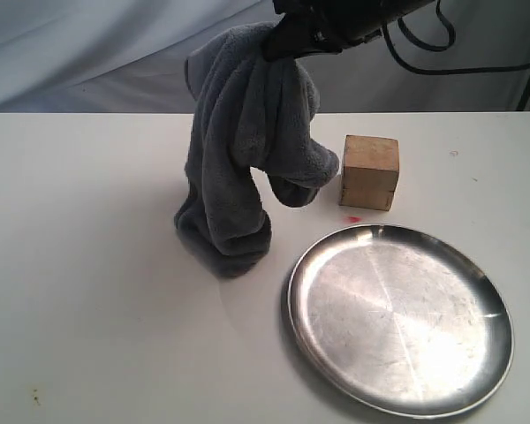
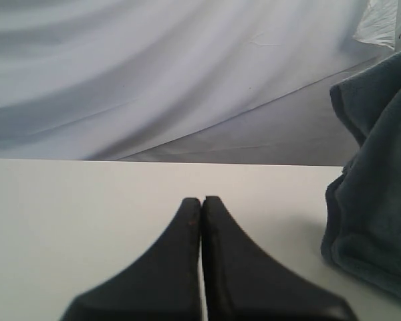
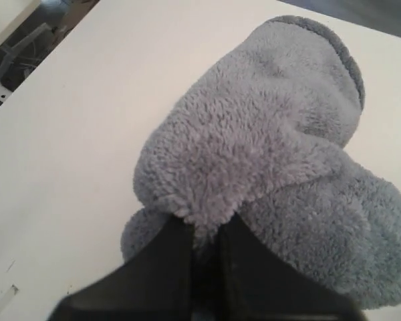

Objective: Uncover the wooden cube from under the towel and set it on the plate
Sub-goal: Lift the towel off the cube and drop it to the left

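As towel (image 1: pixel 238 168) hangs, one cube (image 1: pixel 369 172), one plate (image 1: pixel 400 316)

A white table (image 1: pixel 88 309) in soft light; behind its far edge hangs a draped pale grey backdrop cloth (image 1: pixel 88 53).

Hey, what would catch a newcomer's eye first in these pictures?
The dark grey towel hangs pinched in the right gripper, its lower end resting on the white table. To its right in the exterior view the wooden cube stands uncovered, and the shiny metal plate lies empty nearer the camera.
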{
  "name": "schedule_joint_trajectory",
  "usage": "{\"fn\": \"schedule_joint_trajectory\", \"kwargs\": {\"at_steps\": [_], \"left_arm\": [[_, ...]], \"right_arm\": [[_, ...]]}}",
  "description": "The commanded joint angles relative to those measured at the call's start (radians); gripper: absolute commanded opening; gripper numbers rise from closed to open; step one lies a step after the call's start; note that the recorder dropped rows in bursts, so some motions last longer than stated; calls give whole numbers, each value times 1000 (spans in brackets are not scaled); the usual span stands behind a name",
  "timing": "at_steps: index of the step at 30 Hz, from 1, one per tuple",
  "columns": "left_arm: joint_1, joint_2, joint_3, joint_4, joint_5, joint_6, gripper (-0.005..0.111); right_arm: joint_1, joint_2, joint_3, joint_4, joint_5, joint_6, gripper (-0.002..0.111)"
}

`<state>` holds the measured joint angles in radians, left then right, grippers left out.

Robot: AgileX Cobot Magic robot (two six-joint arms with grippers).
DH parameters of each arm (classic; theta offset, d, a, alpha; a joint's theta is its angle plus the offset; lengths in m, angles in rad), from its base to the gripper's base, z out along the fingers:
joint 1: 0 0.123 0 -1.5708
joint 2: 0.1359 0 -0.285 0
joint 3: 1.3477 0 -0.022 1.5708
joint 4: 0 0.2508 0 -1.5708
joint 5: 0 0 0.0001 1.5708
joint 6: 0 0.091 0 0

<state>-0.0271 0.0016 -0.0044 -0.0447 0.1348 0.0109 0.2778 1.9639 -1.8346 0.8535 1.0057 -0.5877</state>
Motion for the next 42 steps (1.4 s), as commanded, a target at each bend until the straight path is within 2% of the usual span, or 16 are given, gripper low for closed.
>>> {"fn": "schedule_joint_trajectory", "kwargs": {"at_steps": [1,6,16,20,22,24,27,34,40,41,42], "left_arm": [[-1,-2,4,1,-2,-3,1],[-1,-2,4,1,-2,-3,1],[-1,-2,4,1,-2,-1,1],[-1,-2,4,1,-2,-1,1],[-1,-2,4,1,-2,-2,1],[-1,-2,4,1,-2,-2,1],[-1,-2,4,1,-2,-2,1],[-1,-2,4,1,-2,-2,1],[-1,-2,4,1,-2,-2,1],[-1,-2,4,1,-2,-2,1],[-1,-2,4,1,-2,-2,1]], "right_arm": [[3,7,-1,-27,-15,-13,0],[3,82,-1,-110,-18,46,0],[13,248,-1,-30,-65,39,0],[55,261,-1,117,-184,-63,0],[87,261,-1,301,-191,-234,0],[115,263,-1,336,-199,-299,0],[146,263,-1,143,-249,-284,0],[150,263,-1,-332,-250,45,0],[150,263,-1,-380,-239,120,0],[150,263,-1,-381,-231,120,2],[150,263,-1,-383,-208,118,9]]}}
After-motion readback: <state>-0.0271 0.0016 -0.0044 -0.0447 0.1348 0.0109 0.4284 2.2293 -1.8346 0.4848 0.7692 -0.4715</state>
